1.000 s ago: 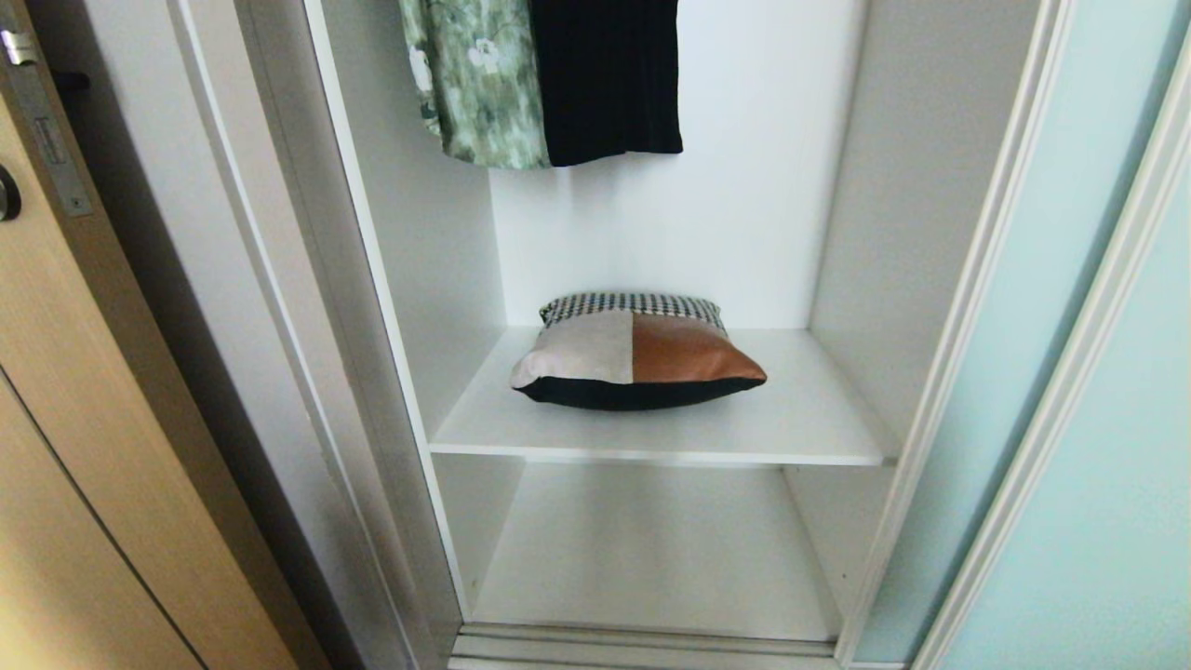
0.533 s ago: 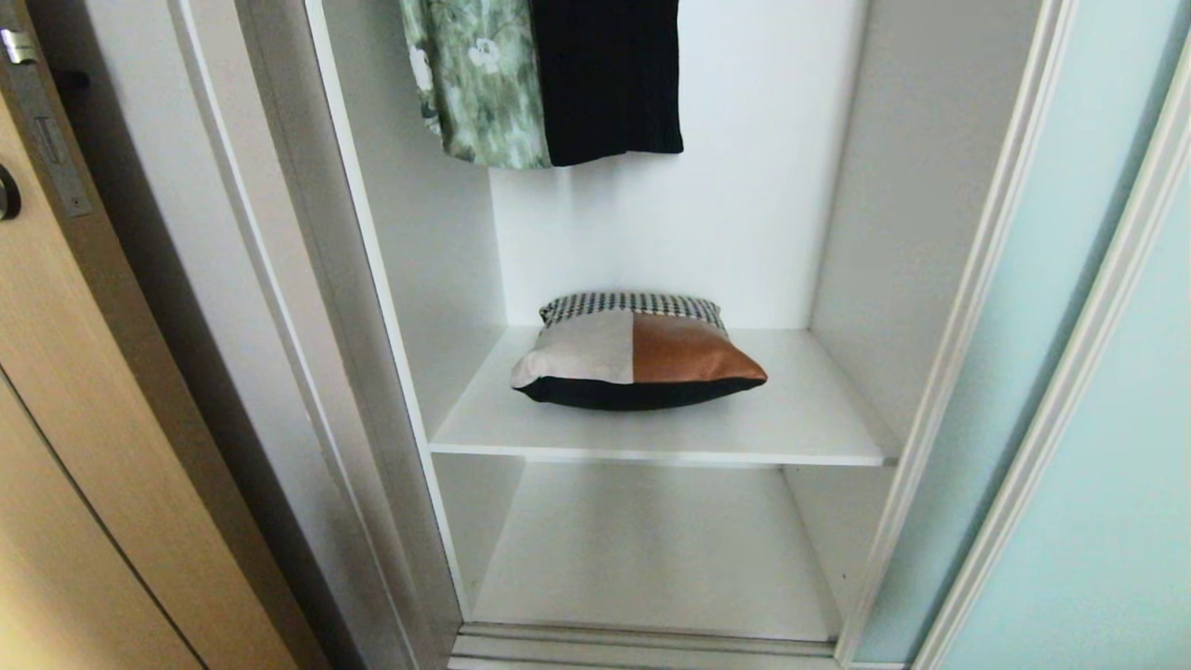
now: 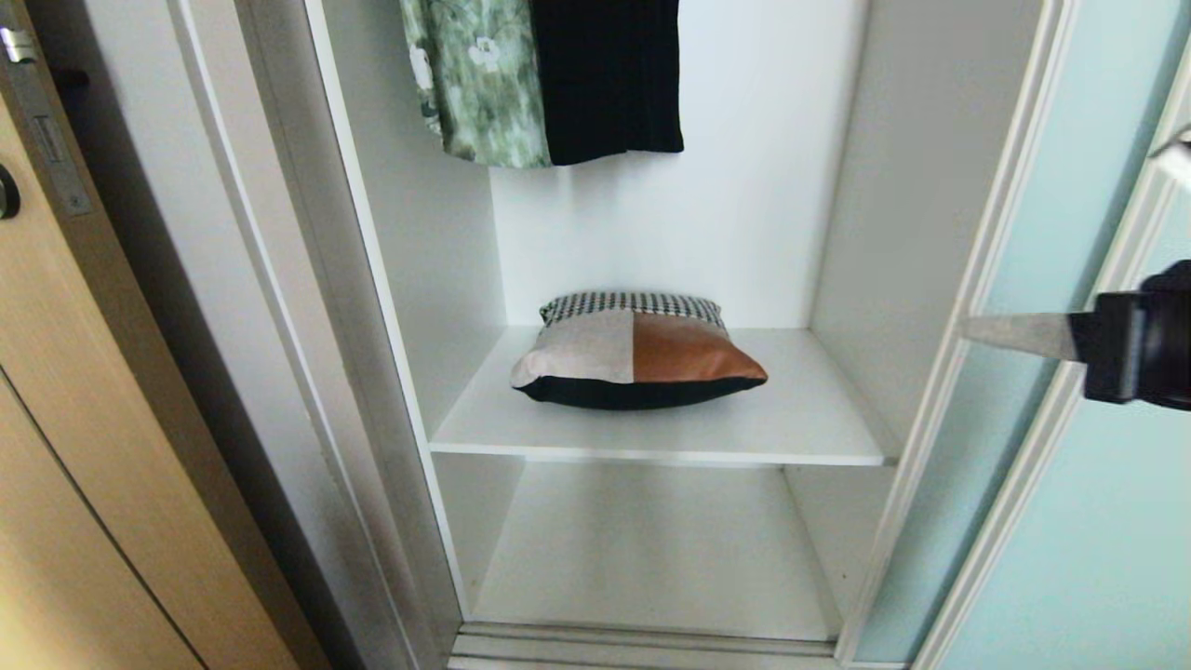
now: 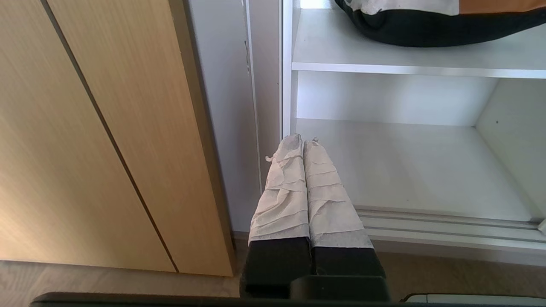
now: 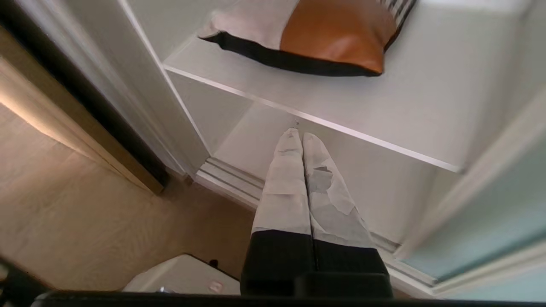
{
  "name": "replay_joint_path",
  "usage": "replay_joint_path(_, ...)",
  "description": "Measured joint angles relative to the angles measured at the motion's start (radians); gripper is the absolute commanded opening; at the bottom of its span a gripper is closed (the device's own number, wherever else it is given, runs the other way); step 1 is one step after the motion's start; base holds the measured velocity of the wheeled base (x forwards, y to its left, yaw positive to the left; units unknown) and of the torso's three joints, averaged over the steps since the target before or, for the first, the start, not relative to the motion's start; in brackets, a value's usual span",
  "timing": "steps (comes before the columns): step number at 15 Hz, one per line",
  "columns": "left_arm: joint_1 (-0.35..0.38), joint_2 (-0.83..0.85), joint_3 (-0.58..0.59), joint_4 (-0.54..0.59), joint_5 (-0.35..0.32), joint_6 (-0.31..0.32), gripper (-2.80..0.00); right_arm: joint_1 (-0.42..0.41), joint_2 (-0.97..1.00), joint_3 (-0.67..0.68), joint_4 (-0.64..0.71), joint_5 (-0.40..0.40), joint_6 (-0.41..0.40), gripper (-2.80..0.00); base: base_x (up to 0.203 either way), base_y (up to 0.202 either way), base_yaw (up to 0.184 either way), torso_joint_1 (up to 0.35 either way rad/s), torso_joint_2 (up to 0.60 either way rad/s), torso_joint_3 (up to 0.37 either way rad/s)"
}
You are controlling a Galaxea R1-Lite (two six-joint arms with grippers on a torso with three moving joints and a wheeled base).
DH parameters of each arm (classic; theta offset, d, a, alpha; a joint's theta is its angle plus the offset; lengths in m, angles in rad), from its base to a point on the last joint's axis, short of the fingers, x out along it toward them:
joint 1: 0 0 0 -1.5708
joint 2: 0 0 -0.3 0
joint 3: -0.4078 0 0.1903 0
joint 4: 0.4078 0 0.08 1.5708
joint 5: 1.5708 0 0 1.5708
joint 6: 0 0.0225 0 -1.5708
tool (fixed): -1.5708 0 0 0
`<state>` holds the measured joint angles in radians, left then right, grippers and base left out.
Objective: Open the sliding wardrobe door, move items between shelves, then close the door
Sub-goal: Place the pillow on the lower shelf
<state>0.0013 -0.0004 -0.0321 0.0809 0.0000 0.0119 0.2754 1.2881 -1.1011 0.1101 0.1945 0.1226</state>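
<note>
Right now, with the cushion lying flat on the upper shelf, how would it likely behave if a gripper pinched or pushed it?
The cushion looks plump with rounded, sagging edges, so it would probably squash and droop rather than stay stiff. It seems light for its bulk. Lying flat on the smooth white shelf, it would likely slide rather than tip or roll; the rust-brown leather patch may be slippery.

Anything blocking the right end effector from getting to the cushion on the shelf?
Nothing visible does. The sliding wardrobe door is already open, and the cushion lies alone on the upper shelf. The right end effector, shut, points in from the right. The hanging clothes end above the cushion.
</note>
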Motion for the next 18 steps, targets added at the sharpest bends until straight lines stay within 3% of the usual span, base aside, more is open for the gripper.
replay_joint_path(5, 0.000, 0.000, 0.000, 0.000, 0.000, 0.000, -2.80, 0.021, 0.361, -0.105, -0.151, -0.093, 0.092, -2.80, 0.000, 0.000, 0.000, 0.000, 0.00, 0.000)
replay_joint_path(9, 0.000, 0.000, 0.000, 0.000, 0.000, 0.000, -2.80, 0.025, 0.631, -0.236, -0.198, -0.156, 0.182, -2.80, 0.000, 0.000, 0.000, 0.000, 0.00, 0.000)
replay_joint_path(10, 0.000, 0.000, 0.000, 0.000, 0.000, 0.000, -2.80, 0.026, 0.692, -0.278, -0.198, -0.160, 0.207, 0.00, 0.000, 0.000, 0.000, 0.000, 0.00, 0.000)
replay_joint_path(15, 0.000, 0.000, 0.000, 0.000, 0.000, 0.000, -2.80, 0.018, 0.896, -0.500, -0.134, -0.156, 0.288, 0.00, 0.000, 0.000, 0.000, 0.000, 0.00, 0.000)
replay_joint_path(18, 0.000, 0.000, 0.000, 0.000, 0.000, 0.001, -2.80, 0.006, 0.995, -0.621, -0.124, -0.140, 0.383, 0.00, 0.000, 0.000, 0.000, 0.000, 0.00, 0.000)
